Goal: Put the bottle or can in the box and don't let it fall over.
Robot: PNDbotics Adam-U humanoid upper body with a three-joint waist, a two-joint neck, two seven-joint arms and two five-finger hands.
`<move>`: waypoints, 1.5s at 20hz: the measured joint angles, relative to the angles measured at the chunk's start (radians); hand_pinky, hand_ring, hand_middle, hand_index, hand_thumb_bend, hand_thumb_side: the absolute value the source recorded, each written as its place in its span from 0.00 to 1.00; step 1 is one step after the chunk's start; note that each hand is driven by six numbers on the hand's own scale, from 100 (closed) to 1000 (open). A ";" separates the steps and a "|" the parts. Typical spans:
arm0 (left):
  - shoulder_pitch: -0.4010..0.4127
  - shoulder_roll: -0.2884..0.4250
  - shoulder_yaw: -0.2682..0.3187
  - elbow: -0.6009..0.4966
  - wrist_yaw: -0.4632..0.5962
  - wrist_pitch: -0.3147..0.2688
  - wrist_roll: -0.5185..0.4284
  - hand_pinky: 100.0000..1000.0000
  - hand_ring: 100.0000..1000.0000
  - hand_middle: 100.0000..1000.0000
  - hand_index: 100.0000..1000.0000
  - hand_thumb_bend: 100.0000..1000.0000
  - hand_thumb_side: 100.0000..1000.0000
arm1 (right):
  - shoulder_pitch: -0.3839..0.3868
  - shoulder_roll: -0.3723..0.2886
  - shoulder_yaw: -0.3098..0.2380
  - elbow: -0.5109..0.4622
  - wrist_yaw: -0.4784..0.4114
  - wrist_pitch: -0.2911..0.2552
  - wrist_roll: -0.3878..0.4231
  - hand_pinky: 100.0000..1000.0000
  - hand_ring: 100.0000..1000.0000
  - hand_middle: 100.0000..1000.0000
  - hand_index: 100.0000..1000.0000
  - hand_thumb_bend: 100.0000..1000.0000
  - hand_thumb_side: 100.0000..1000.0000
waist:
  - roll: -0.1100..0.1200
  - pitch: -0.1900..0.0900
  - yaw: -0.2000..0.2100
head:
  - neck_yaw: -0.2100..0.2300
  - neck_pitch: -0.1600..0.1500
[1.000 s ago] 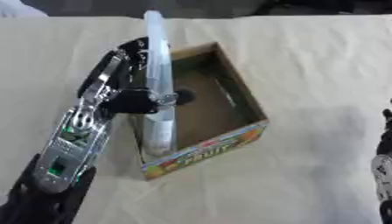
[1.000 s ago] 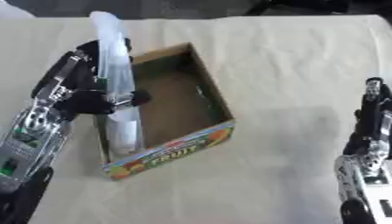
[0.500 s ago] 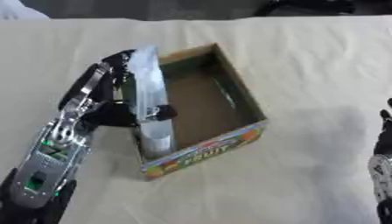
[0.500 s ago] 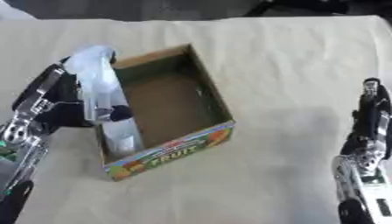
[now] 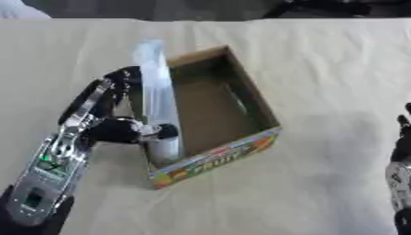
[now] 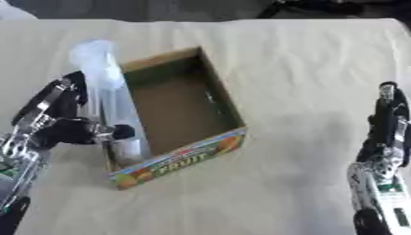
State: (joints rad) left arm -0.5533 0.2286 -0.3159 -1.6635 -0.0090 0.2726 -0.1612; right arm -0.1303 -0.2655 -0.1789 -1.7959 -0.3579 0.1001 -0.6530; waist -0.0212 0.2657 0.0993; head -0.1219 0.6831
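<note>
A tall clear plastic bottle (image 5: 158,98) leans inside the open cardboard fruit box (image 5: 255,104), against its left wall near the front left corner. My left hand (image 5: 104,120) comes in from the lower left, just outside that wall. Its thumb lies across the bottle's lower front and its curled fingers sit at the bottle's left side, as it lets go of the bottle. My right hand (image 6: 384,133) rests idle at the right edge, fingers straight and pointing up, away from the box.
The box sits askew on a beige cloth-covered table (image 5: 329,55), with a printed fruit label on its front wall. The far table edge runs along the top, with dark shapes beyond it.
The bottle was already standing in the box and now leans by the left wall. My left hand has dropped. The right hand has stayed put.
</note>
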 measured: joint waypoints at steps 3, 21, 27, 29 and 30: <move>0.005 0.004 0.004 0.000 -0.002 0.002 -0.019 1.00 0.77 0.83 0.71 0.91 0.02 | 0.000 0.000 0.000 0.000 0.000 0.000 0.000 1.00 1.00 1.00 1.00 0.00 0.75 | 0.000 0.000 0.001 | 0.000 0.000; 0.096 0.097 0.058 -0.120 0.024 -0.021 0.018 1.00 0.77 0.83 0.72 0.92 0.17 | 0.001 0.000 -0.005 0.000 -0.003 0.003 -0.005 1.00 1.00 1.00 1.00 0.00 0.77 | 0.000 0.000 0.021 | -0.012 0.000; 0.091 0.098 0.074 -0.173 0.046 -0.019 0.046 1.00 0.77 0.83 0.72 0.89 0.18 | 0.002 0.000 -0.005 0.000 -0.004 0.003 -0.005 1.00 1.00 1.00 1.00 0.00 0.76 | -0.001 0.000 0.021 | -0.012 0.000; 0.093 0.102 0.078 -0.184 0.053 -0.016 0.049 1.00 0.77 0.83 0.72 0.88 0.18 | 0.005 0.000 -0.005 0.000 -0.004 0.002 -0.006 1.00 1.00 1.00 1.00 0.00 0.75 | -0.001 0.000 0.021 | -0.012 0.000; 0.097 0.106 0.081 -0.188 0.056 -0.015 0.051 1.00 0.77 0.83 0.72 0.88 0.17 | 0.005 0.000 -0.006 0.000 -0.004 0.002 -0.006 1.00 1.00 1.00 1.00 0.00 0.75 | -0.001 0.000 0.021 | -0.012 0.000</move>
State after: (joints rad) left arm -0.4566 0.3342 -0.2346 -1.8516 0.0475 0.2581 -0.1105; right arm -0.1251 -0.2652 -0.1844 -1.7961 -0.3624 0.1021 -0.6589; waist -0.0222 0.2657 0.1205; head -0.1339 0.6827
